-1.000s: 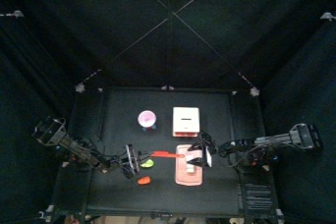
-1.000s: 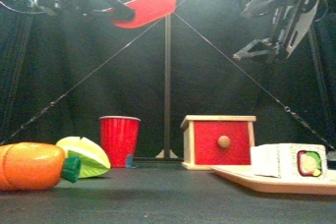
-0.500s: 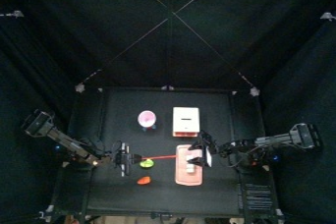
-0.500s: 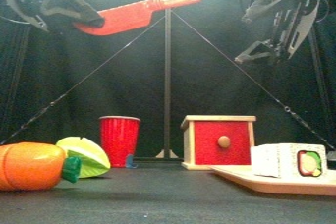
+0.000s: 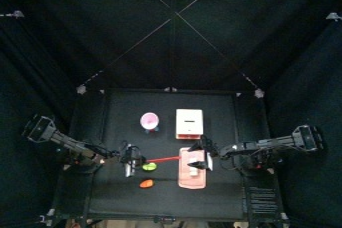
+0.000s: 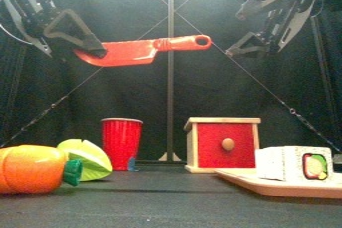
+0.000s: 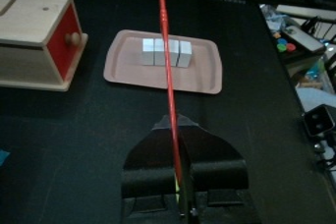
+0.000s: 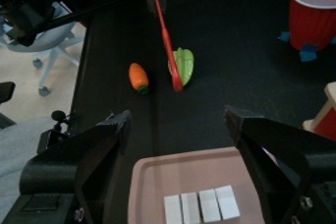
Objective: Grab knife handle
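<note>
Knife handle [image 6: 185, 42] points level toward gaping right claw [image 6: 262, 17]; left claw [image 6: 74, 40] grips blade.

The knife [image 6: 140, 50] is red all over, blade and knife handle [image 6: 185, 42] alike. The cup [image 6: 122, 143] is red, the box [image 6: 222, 144] red with a pale top, the tray [image 7: 163, 62] salmon-pink. One lump [image 6: 31, 169] is orange, another [image 6: 84, 159] yellow-green. The white blocks [image 6: 293, 163] seem to have multicoloured centres.

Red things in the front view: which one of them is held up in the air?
The red knife. The left tool grips its blade end above the table, while the red cup and red box stand on the table.
</note>
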Controlling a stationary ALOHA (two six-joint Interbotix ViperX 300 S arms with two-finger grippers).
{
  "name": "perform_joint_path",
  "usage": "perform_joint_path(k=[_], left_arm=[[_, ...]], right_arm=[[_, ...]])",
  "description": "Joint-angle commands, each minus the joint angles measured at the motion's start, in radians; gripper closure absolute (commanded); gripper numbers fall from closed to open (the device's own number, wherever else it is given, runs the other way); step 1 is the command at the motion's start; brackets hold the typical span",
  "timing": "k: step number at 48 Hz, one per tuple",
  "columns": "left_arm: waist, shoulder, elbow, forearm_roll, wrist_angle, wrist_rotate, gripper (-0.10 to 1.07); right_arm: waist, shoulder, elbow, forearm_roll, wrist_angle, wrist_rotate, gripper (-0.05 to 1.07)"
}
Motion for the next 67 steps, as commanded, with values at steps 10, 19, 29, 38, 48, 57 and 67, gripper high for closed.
perform_joint_path(k=[10,19,29,38,48,57,67], left_arm=[[0.018,0.084,-0.078,0.097,0.031,-0.008,0.81],[0.034,0.107,-0.11,0.11,0.032,-0.008,0.81],[0.048,0.114,-0.11,0.11,0.029,-0.008,0.81],[0.049,0.114,-0.112,0.11,0.029,-0.008,0.81],[0.049,0.114,-0.11,0.11,0.026,-0.008,0.81],[0.049,0.114,-0.11,0.11,0.028,-0.008,0.81],[0.049,0.114,-0.112,0.11,0.026,-0.008,0.81]], right_arm=[[0.015,0.103,-0.092,-0.081,-0.002,-0.002,-0.01],[0.04,0.179,-0.141,-0.13,-0.002,-0.002,-0.01],[0.044,0.238,-0.163,-0.135,-0.002,-0.003,-0.01],[0.04,0.279,-0.189,-0.137,-0.002,-0.003,-0.01],[0.037,0.296,-0.206,-0.138,-0.002,-0.003,-0.01],[0.037,0.298,-0.207,-0.138,-0.002,-0.003,0.02],[0.035,0.298,-0.206,-0.137,-0.002,-0.003,0.22]])
